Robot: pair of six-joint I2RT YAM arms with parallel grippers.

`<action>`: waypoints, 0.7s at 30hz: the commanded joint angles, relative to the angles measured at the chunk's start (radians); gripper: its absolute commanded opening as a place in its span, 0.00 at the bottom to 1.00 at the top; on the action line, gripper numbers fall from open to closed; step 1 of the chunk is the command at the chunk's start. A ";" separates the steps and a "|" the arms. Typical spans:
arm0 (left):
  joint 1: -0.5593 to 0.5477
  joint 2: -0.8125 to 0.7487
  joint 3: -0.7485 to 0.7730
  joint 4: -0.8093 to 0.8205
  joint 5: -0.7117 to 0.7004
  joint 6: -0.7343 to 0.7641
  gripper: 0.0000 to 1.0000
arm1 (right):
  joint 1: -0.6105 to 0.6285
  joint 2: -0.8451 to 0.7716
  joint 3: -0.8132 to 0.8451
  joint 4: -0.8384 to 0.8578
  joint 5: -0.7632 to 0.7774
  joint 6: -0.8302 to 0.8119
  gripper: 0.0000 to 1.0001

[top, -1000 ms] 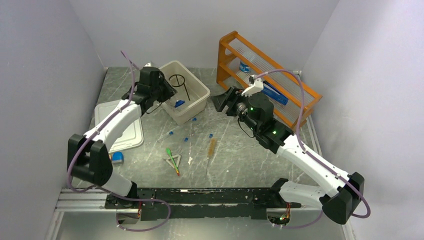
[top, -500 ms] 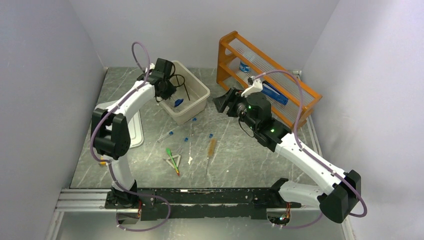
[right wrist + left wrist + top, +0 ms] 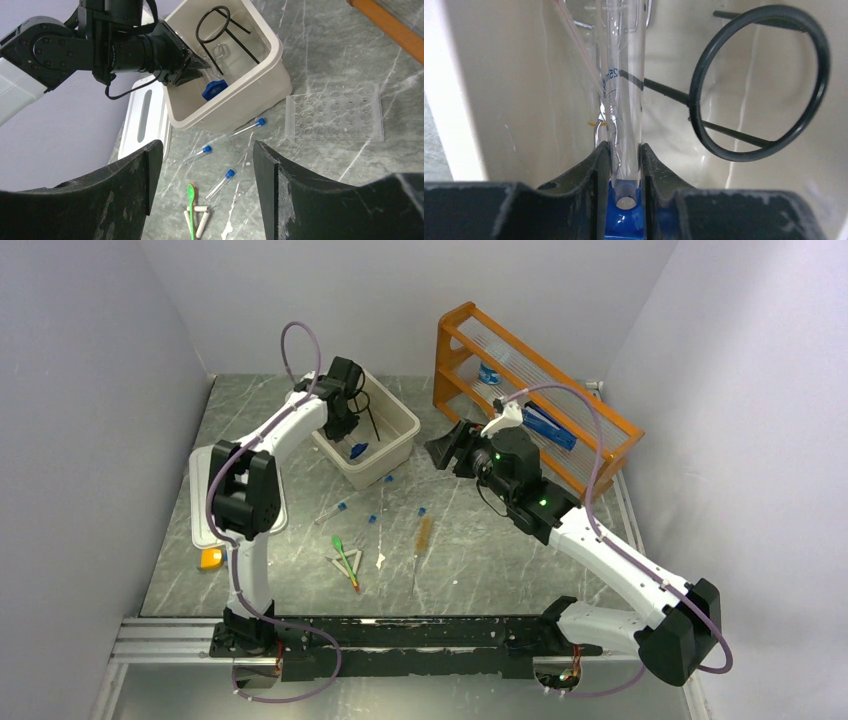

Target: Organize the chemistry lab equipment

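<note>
Gaping empty, right tool (image 3: 205, 148) hovers; left tool (image 3: 624, 152) pinches a clear blue-based graduated cylinder (image 3: 623, 75).

Light is bright and even, shadows soft (the cylinder glints faintly).

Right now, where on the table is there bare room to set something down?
Bare table: the near strip between the green spoon and the near edge; also the far-left corner behind the white lid, left of the bin. Crowded: just nearer than the bin, where test tubes and the brush lie.
</note>
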 commanded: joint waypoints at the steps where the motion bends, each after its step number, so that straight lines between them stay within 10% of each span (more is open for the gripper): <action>1: -0.019 0.021 0.018 -0.046 -0.055 -0.037 0.11 | -0.009 -0.009 -0.013 0.019 -0.006 0.005 0.69; 21: -0.019 0.076 0.043 -0.042 -0.034 -0.021 0.22 | -0.011 -0.018 -0.030 0.009 -0.011 0.009 0.68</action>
